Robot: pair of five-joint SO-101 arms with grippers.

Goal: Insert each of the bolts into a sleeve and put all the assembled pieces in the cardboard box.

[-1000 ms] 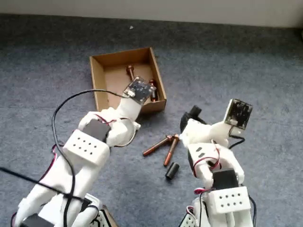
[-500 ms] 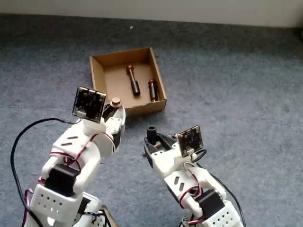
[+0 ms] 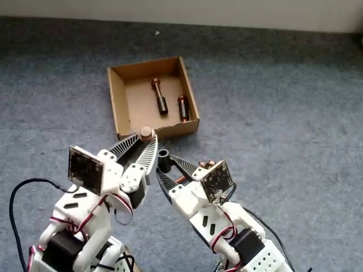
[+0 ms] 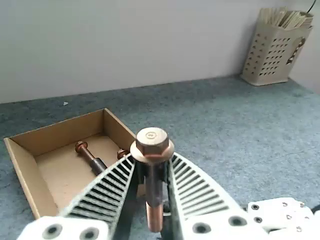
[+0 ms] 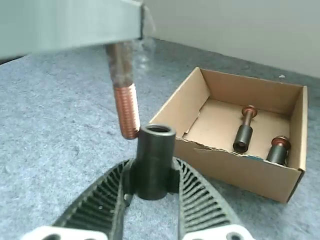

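both arms are now converging in front of the open brown cardboard box (image 3: 136,105). a second ago the left gripper (image 3: 146,139) was hanging over the box and the right gripper (image 3: 164,170) was sitting off to the side. half a second ago they were swinging in with a clear gap between them. now they're nearly meeting, just beside the box's near wall. the left gripper is clamping the copper-coloured hex-head bolt (image 4: 154,185) on its shaft, head up, thread pointing down, roughly upright. the right gripper is pinching the short black cylindrical sleeve (image 5: 156,160) near its base, open mouth facing up. in the right wrist view i'm seeing the threaded tip hanging just beside the sleeve's rim, about level with it and not in the bore yet. so i'm reading this as alignment for the insertion, not the insertion itself. my guess is the bolt is needing a small lift and a sideways nudge over the mouth before it goes down. pushing now risks the thread catching the rim and tilting the sleeve in the fingers. two assembled bolt-and-sleeve pieces (image 3: 159,96) are already lying on the box floor, near each other but apart. a bit of copper (image 3: 207,164) is showing on the grey carpet (image 3: 283,113) by the right arm, probably another loose bolt, but i can't tell for sure.
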